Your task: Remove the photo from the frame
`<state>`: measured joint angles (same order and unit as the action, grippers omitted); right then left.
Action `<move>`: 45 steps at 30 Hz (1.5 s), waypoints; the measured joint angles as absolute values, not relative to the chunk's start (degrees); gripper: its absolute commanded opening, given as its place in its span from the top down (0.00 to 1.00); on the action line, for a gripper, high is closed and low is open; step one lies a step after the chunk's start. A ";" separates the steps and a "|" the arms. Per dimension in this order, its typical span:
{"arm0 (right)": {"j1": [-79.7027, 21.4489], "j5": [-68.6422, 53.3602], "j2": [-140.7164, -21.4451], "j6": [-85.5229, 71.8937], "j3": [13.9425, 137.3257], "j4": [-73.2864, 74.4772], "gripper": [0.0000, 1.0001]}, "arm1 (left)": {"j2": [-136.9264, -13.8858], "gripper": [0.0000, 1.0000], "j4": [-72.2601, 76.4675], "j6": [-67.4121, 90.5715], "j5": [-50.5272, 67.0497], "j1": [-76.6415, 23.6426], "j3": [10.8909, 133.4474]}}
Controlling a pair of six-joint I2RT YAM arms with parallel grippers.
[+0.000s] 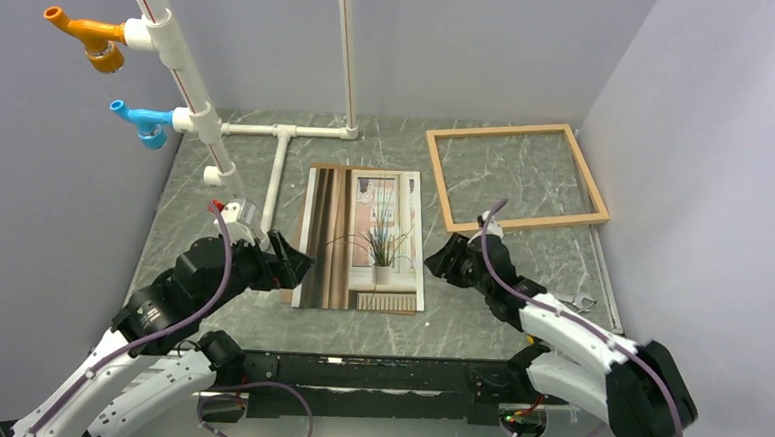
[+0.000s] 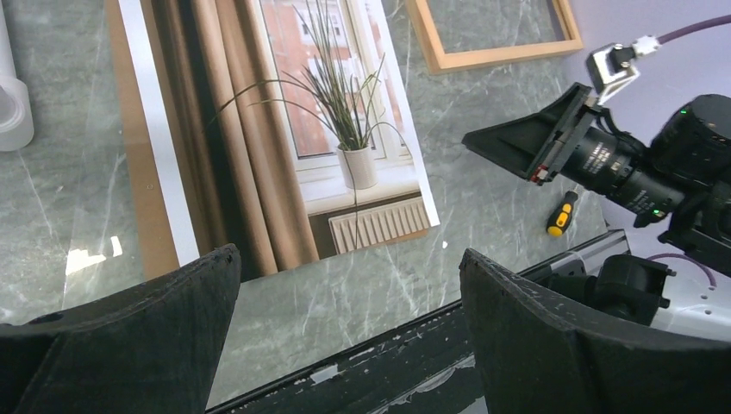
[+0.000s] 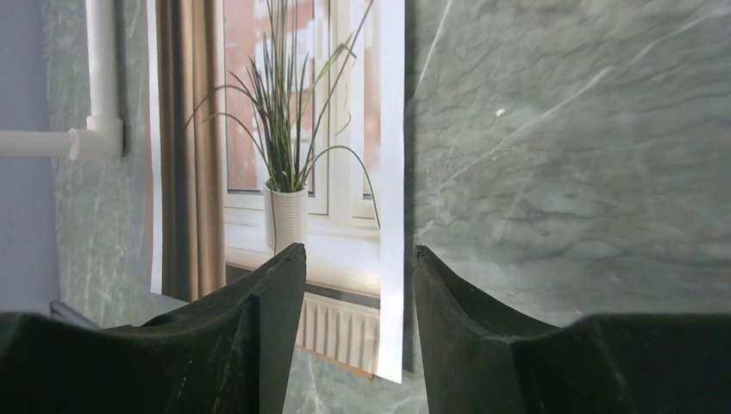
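The photo point(image 1: 362, 239), a print of a spiky potted plant by brown curtains, lies face up in the middle of the table on a brown backing that shows along its edges. The frame point(image 1: 498, 130), thin light wood, lies empty at the back right, apart from the photo. My left gripper point(image 1: 296, 264) is open and empty at the photo's near left corner; the left wrist view shows its jaws point(image 2: 345, 254) wide apart over bare table. My right gripper point(image 1: 439, 259) is open, and its jaws point(image 3: 358, 250) stand either side of the photo's point(image 3: 284, 129) right edge near the front corner.
A white pipe structure point(image 1: 281, 163) with orange point(image 1: 88, 35) and blue point(image 1: 140, 120) fittings stands at the back left. A small yellow-handled screwdriver point(image 2: 560, 214) lies near the right arm. A black rail point(image 1: 375, 373) runs along the near edge. Walls close in both sides.
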<state>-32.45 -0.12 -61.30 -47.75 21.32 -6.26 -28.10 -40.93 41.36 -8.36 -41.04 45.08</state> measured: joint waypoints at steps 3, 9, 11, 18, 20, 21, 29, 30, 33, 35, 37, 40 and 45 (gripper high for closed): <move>-32.45 3.27 -53.74 -44.60 23.70 2.17 0.36 | -26.57 0.01 -40.95 41.17 -8.43 -41.04 45.08; -32.45 8.34 -40.49 -38.76 30.52 14.61 0.11 | -22.74 0.01 -40.97 39.66 -9.04 -41.04 45.08; -32.45 9.85 -35.88 -36.93 33.01 17.61 0.09 | -19.79 0.01 -40.66 38.68 -9.37 -41.04 44.99; -32.45 11.90 -23.31 -33.95 35.07 20.82 0.03 | -7.70 0.01 -37.04 35.35 -9.15 -41.04 42.04; -32.45 12.05 -19.84 -33.78 34.57 20.80 0.00 | -4.08 0.01 -36.47 34.37 -8.75 -41.04 40.91; -32.45 12.21 -17.93 -33.78 34.04 20.73 0.00 | -2.63 0.01 -36.18 33.87 -8.49 -41.04 40.42; -32.45 11.84 -6.55 -33.41 29.78 20.58 0.00 | -0.21 0.01 -31.48 30.15 -4.97 -41.04 36.47; -32.45 11.84 -5.28 -33.28 29.76 20.53 0.00 | -0.21 0.01 -31.18 29.71 -4.67 -41.04 36.14; -32.45 12.21 -2.20 -32.99 29.87 20.58 0.00 | -0.21 0.01 -30.92 28.45 -3.29 -41.04 36.16; -32.45 13.28 -0.91 -33.01 30.20 20.91 0.00 | -0.21 0.01 -30.41 27.73 -2.07 -41.04 36.51; -32.45 14.24 -0.51 -32.99 30.72 21.50 0.00 | -0.19 0.01 -29.67 27.40 -1.08 -41.04 36.58; -32.45 15.46 -0.51 -32.97 31.53 22.87 0.00 | -0.21 0.01 -29.45 26.87 -0.12 -41.04 36.62; -32.45 17.28 -0.51 -32.99 33.10 25.06 0.00 | -0.21 0.01 -29.36 26.57 0.21 -41.04 36.64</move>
